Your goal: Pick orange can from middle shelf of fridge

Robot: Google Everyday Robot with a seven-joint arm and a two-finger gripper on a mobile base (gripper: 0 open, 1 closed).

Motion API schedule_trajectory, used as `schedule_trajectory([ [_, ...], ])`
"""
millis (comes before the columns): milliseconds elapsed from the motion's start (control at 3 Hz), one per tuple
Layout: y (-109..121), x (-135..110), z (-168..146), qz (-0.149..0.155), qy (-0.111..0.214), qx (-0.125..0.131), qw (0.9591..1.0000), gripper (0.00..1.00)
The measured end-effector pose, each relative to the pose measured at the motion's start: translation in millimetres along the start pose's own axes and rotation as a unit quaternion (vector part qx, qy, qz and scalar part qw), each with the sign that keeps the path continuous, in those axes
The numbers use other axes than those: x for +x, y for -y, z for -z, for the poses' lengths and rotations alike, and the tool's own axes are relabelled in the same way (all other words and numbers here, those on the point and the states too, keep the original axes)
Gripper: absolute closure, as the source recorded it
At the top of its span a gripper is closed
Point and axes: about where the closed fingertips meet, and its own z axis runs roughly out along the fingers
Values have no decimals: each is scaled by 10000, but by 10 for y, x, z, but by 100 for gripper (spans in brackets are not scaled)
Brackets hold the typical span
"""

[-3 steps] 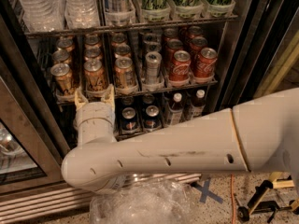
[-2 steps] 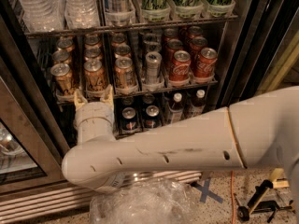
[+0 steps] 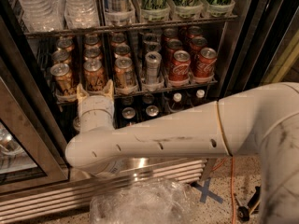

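Gripper lined up under the front orange can, nothing in hand yet.
The gripper [image 3: 95, 89] sits at the front rail of the middle shelf [image 3: 161, 88], fingers spread wide and empty, and the orange can [image 3: 95, 73] stands upright in its lane just beyond and between the tips. I'd say that's the pre-grasp: jaws wide so they can pass either side of the can without nudging its neighbours. The cans stand in tight lanes, orange ones to the left, a slim silver can [image 3: 153, 65] and red cans [image 3: 180, 65] to the right, so there's little room for sideways error. The arm [image 3: 159, 141] reaches in low across the fridge [image 3: 236, 55], below the shelf. Outside, there's a speckled floor [image 3: 222, 211], crumpled plastic wrap [image 3: 140, 202], a blue tape cross [image 3: 208, 192] and an orange cable [image 3: 232, 181].
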Motion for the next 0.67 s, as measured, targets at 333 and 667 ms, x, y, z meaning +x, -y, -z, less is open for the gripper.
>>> schedule_trajectory([
  [333, -14, -41, -142, -3, 136, 44, 9999, 34],
  [667, 17, -112, -271, 27, 301, 152, 9994, 34],
])
